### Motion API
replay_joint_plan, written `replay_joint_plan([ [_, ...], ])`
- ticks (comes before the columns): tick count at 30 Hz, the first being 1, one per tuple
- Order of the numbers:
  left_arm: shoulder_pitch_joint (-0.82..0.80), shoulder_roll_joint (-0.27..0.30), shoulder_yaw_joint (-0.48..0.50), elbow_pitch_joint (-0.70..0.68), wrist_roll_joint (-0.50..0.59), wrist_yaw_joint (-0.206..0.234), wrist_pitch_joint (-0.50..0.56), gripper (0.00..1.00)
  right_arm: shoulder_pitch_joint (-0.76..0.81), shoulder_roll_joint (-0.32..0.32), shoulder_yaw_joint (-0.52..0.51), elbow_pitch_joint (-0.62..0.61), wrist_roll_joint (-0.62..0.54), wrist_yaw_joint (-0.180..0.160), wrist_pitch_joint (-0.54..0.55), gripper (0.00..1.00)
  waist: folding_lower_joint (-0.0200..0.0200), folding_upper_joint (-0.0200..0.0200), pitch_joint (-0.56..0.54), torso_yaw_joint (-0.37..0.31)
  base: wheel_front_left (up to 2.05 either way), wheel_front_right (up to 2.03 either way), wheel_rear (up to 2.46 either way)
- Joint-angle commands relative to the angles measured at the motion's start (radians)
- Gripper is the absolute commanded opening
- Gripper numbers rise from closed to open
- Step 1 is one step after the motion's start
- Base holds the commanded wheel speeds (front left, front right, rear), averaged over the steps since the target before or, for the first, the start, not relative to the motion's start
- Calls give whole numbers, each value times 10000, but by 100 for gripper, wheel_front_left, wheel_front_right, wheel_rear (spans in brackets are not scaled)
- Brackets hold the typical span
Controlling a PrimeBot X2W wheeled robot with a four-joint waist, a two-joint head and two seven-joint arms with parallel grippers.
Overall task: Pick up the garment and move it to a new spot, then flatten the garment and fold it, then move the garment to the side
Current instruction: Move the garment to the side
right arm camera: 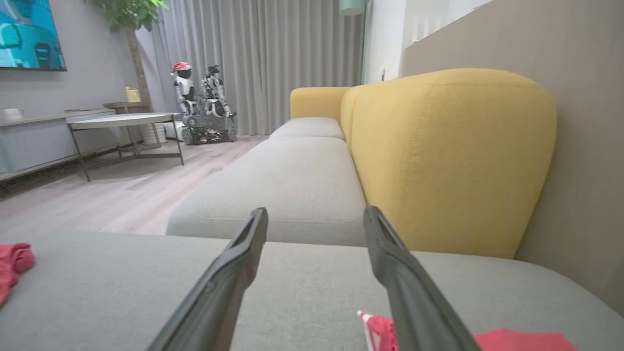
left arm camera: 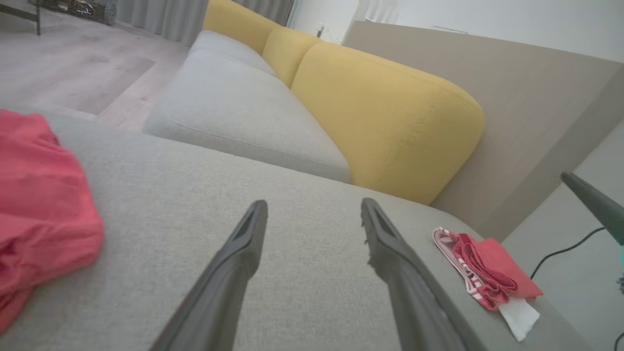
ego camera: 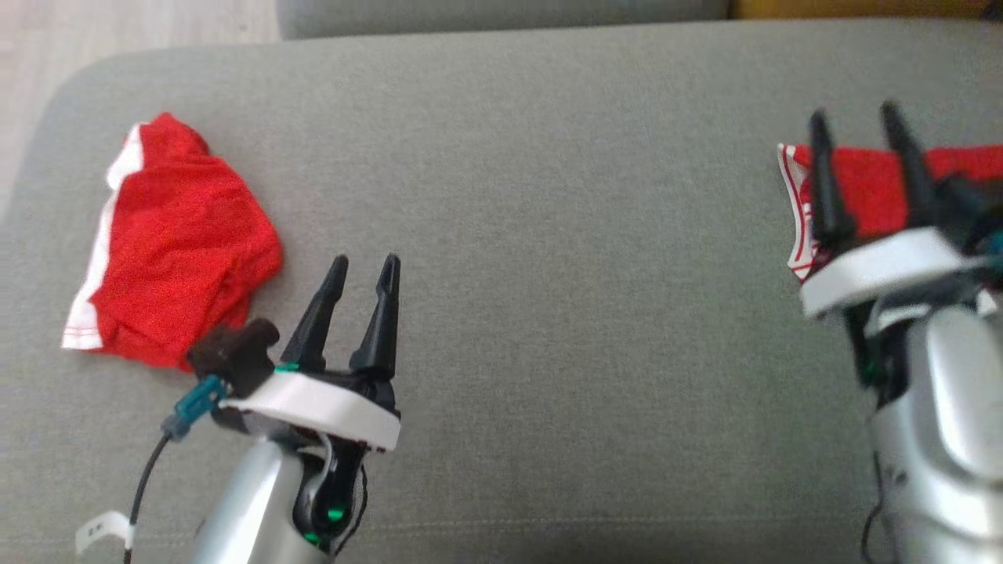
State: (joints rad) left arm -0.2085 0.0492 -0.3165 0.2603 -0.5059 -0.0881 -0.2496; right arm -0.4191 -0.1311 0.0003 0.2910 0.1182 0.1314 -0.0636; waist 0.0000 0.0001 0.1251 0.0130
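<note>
The folded garment (ego camera: 870, 188) runs off-frame, partly hidden behind the right claw (ego camera: 854, 112).

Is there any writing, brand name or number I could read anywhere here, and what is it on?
Nothing here reads clearly.
Striped waistband of the folded red garment: red marks on white, too blurred to read.
White tag at the head view's lower left: dark specks, too small to read.

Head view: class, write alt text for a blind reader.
A crumpled red garment lies left on a grey cushion, a folded red garment at its right edge. Both open, the left claw is beside the first, the right claw over the second.
</note>
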Motion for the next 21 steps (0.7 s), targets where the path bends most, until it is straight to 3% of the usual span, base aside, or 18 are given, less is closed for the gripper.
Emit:
replay_joint_plan([
  [1,-161,38,357,-305,25,18,-120,100,24,89,264,-420,83,-7,-126,100,0,-1,-187,156,0,0,0],
  [13,754,14,697,-515,434,117,-121,100,2599,739,181,-996,-111,-7,-1274,100,0,-1,-836,370,0,0,0],
  [21,1113,12,750,-905,618,262,-121,100,3139,803,256,-1127,-246,-7,-1545,100,0,-1,-810,260,0,0,0],
])
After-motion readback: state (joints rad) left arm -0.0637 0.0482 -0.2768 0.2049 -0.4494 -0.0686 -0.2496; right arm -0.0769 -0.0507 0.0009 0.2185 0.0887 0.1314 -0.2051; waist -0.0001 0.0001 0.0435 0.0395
